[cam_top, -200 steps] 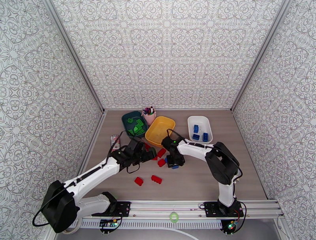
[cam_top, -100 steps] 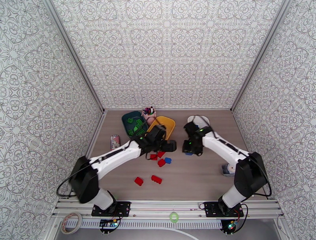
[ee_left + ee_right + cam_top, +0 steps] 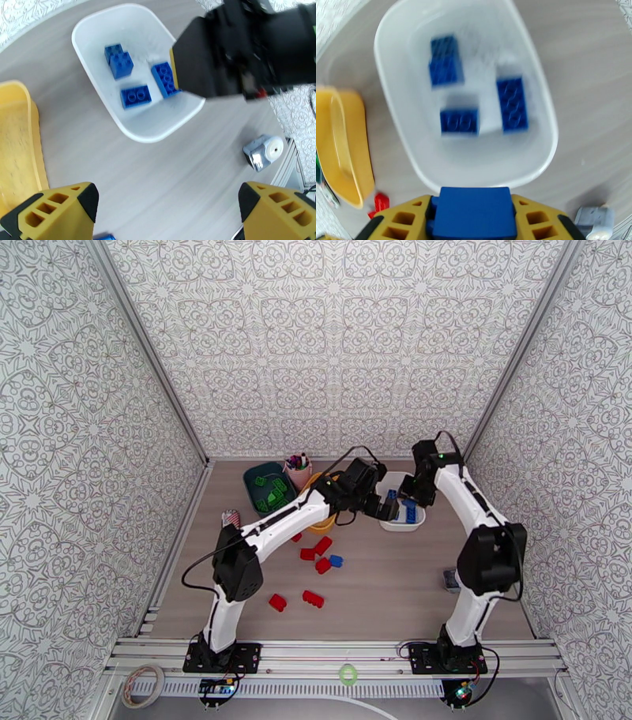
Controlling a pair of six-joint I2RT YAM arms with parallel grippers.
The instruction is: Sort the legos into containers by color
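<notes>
Right gripper (image 3: 474,223): narrowed onto a blue lego (image 3: 474,211), pinched between the yellow fingers (image 3: 405,221), hovering at the edge of the white tray (image 3: 549,130). In that tray: four blue bricks (image 3: 459,121), one resting partly on another, apart from the held one. Motion blur in the right wrist view.

Left gripper (image 3: 168,209): spread wide, nothing between the fingertips (image 3: 59,203), hanging over bare table (image 3: 158,173) between the white tray and the yellow tray (image 3: 15,158).

Seen from the top: both grippers close together at the white tray, left arm stretched across the yellow tray and hiding most of it. Green legos (image 3: 272,496) piled in the teal tray (image 3: 251,477), back left. Pink cup (image 3: 298,471) of pens just beside it.

Out on the table, mid-left: several red legos (image 3: 322,545) scattered, plus a loose blue brick (image 3: 336,560) just beside them. Striped can (image 3: 230,518) near the left wall. Small grey object (image 3: 450,579) on the right, by the right arm; too small to identify.
</notes>
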